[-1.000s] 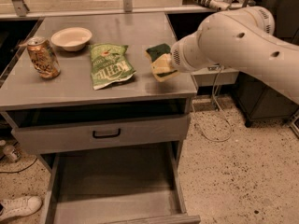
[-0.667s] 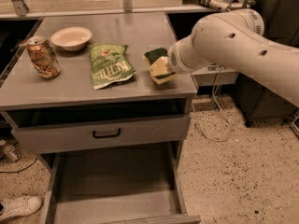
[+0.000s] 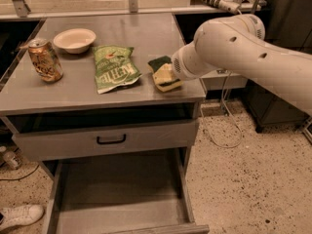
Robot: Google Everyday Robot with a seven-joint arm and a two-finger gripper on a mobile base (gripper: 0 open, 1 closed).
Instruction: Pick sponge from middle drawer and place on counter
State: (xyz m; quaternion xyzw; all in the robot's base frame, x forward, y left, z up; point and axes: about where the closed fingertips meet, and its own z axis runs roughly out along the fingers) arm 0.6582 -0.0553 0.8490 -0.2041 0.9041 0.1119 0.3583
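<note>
The sponge [image 3: 165,75], dark green face on a yellow body, is at the right edge of the counter [image 3: 73,94], tilted; I cannot tell whether it rests on the surface. My gripper [image 3: 174,71] is at the sponge's right side, mostly hidden behind the white wrist of my arm [image 3: 234,45], which reaches in from the right. The middle drawer [image 3: 117,194] is pulled out below, and its grey floor shows nothing on it.
A green chip bag [image 3: 113,68] lies just left of the sponge. A white bowl [image 3: 74,39] and a drink can [image 3: 45,60] stand at the counter's left. A closed drawer front with a black handle [image 3: 111,139] sits under the counter. A white shoe [image 3: 19,214] lies on the floor.
The arm's end and the sponge have shifted slightly left and lower toward the counter surface. Nothing else has moved.
</note>
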